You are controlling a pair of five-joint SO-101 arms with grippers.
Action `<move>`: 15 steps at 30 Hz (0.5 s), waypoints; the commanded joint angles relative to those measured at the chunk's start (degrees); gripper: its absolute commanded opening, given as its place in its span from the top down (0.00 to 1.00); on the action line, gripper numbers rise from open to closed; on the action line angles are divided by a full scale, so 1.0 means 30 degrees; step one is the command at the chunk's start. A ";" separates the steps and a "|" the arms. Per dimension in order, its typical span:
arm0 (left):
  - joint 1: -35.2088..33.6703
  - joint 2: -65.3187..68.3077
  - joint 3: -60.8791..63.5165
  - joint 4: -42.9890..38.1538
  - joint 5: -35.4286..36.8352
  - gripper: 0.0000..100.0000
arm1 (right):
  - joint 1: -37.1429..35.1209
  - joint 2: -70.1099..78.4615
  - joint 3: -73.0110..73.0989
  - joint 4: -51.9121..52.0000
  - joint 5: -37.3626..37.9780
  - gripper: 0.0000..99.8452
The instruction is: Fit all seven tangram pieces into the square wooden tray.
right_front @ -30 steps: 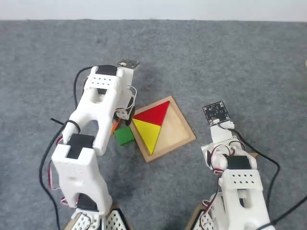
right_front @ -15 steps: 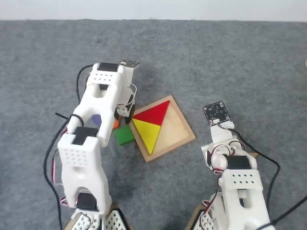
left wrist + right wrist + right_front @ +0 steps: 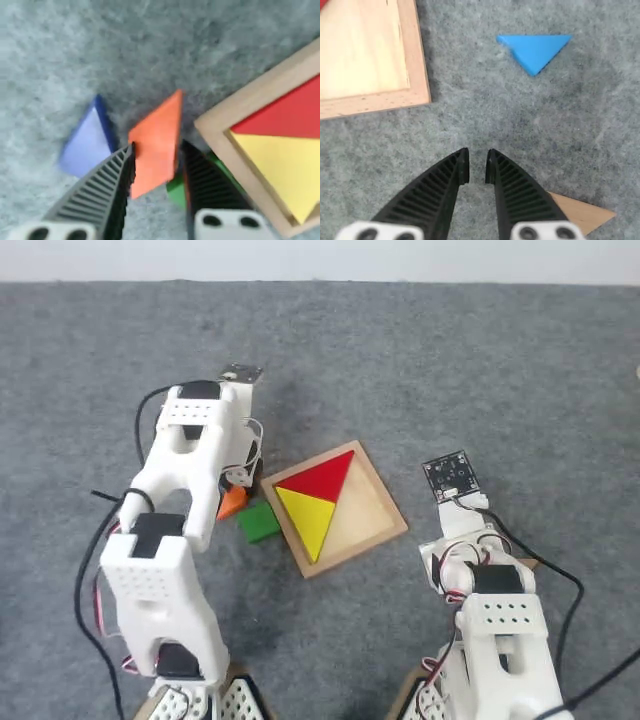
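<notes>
2 in tray (image 3: 366, 503): red tri (image 3: 322, 478), yellow tri (image 3: 312, 516) | L pincer (image 3: 157, 146) astride orange tri (image 3: 155, 135)

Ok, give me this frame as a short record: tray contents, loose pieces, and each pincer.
tray: wooden tray, part filled
in tray: red triangle, yellow triangle
loose on mat: green piece, lilac piece, blue triangle
left pincer: part open astride orange piece, beside the tray
right pincer: all but shut, empty, over the mat
</notes>
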State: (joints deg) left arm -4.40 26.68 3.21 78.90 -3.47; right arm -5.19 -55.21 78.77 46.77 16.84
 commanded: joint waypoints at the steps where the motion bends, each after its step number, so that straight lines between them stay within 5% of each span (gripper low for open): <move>1: -0.0029 -0.1143 0.0249 -0.0322 -0.0645 0.77 | 0.0073 -0.0396 -0.0117 -0.0396 -0.0088 0.91; 15: 0.0410 -0.1143 0.0952 -0.0615 -0.1055 0.77 | 0.0073 -0.0396 -0.0117 -0.0396 -0.0088 0.91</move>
State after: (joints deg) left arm -4.31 26.24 5.93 78.11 -6.11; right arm -5.19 -55.21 78.77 46.77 16.84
